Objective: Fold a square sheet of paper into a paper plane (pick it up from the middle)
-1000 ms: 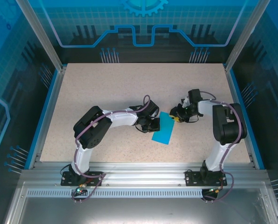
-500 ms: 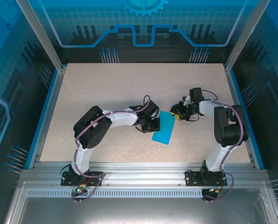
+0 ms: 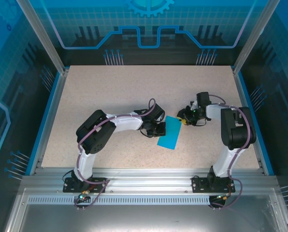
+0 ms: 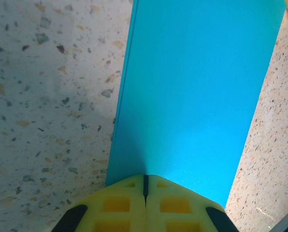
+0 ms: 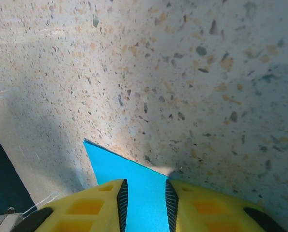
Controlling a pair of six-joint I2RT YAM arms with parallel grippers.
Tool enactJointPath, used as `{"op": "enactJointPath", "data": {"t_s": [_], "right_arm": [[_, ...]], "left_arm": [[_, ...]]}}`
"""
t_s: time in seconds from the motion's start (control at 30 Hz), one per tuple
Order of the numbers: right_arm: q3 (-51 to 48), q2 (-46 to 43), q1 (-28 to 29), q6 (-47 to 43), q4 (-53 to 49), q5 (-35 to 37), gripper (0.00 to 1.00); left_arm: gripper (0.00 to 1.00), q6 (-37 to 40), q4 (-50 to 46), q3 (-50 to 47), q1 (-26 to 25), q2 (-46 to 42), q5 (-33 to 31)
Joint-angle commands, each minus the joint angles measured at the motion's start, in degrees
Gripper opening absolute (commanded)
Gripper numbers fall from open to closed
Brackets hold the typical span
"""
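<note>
Top external: one paper sheet (image 3: 169, 135), two grippers.
I see left gripper (image 3: 159, 129) pressed together at its edge, right gripper (image 3: 183, 120) spread over its corner.

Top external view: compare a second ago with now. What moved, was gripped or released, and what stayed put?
The right arm swayed slightly rightward, then returned. Nothing was gripped or released. The left hand stays shut at the edge of the folded paper, the right hand parted over its far corner; the paper has not shifted.
</note>
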Motion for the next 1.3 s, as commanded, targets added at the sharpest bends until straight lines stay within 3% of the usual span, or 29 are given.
{"op": "enactJointPath", "data": {"t_s": [0.0, 0.43, 0.77, 1.27], "right_arm": [[0.3, -2.5, -1.6, 0.9, -0.3, -0.2, 0.3], [-3.3, 1.7, -2.1, 2.3, 4.9, -1.3, 0.3], [-1.1, -3.6, -2.1, 2.5, 1.7, 0.0, 0.31], [0.8, 1.7, -1.7, 1.0, -2.3, 2.5, 0.31]], "left_arm": [[0.0, 1.0, -5.6, -1.3, -0.7, 1.1, 0.0], [0.0, 1.0, -5.5, -1.3, -0.8, 1.4, 0.1], [0.0, 1.1, -5.7, -1.2, -0.7, 1.4, 0.1], [0.0, 1.2, -5.7, -1.0, -0.7, 1.4, 0.2]]}}
